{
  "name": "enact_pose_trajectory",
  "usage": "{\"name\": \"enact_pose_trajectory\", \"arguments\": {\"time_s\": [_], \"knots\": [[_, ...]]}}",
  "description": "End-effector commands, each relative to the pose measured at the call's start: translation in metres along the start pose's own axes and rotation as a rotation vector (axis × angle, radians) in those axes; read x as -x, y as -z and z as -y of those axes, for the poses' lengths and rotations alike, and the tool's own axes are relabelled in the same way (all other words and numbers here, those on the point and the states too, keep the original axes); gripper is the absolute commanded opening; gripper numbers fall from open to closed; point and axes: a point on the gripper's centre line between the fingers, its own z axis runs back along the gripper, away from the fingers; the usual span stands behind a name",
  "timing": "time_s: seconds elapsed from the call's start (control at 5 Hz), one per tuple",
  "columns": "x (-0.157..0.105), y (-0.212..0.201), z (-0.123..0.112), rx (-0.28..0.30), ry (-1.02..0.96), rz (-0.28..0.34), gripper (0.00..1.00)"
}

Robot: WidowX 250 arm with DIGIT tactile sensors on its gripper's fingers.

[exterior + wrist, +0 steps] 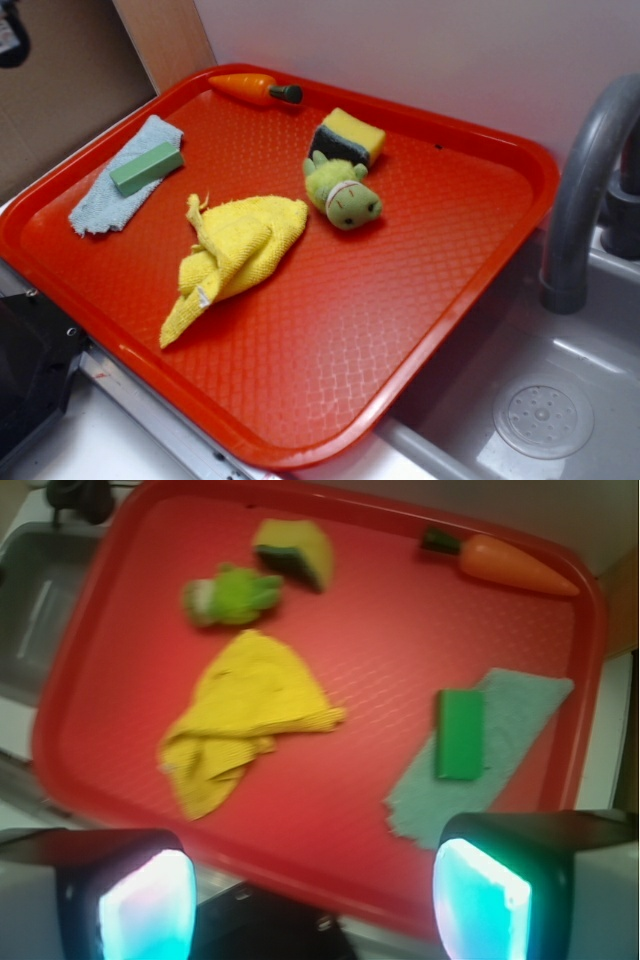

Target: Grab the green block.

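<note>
tool [315, 905]: fingers spread wide, holding nothing, above tray's near edge | small mint-green rectangular block [146, 167]: lying on pale blue cloth [112, 195] in red plastic tray [400, 330], apart from tool

No legible text, labels or numbers anywhere.

oblique exterior view, overhead wrist view, shared tray [480, 290]

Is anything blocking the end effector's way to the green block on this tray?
Nothing visible does. In the wrist view the open end effector is off the tray's near edge, and only bare red tray and blue-grey cloth separate it from the green block, which lies exposed on that cloth.
</note>
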Motion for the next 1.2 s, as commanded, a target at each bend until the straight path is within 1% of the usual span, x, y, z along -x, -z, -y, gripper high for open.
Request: {"name": "enact_pose_trajectory", "arguments": {"time_s": [0.0, 0.2, 0.4, 0.6, 1.0], "knots": [[-0.008, 0.037, -0.074, -0.071, -0.115, -0.053, 1.00], [-0.011, 0.057, -0.079, -0.101, -0.106, -0.101, 1.00], [-0.014, 0.074, -0.082, -0.118, -0.089, -0.130, 1.00], [-0.016, 0.092, -0.085, -0.122, -0.088, -0.166, 1.00], [-0.018, 0.131, -0.084, -0.137, -0.051, -0.271, 1.00]]}}
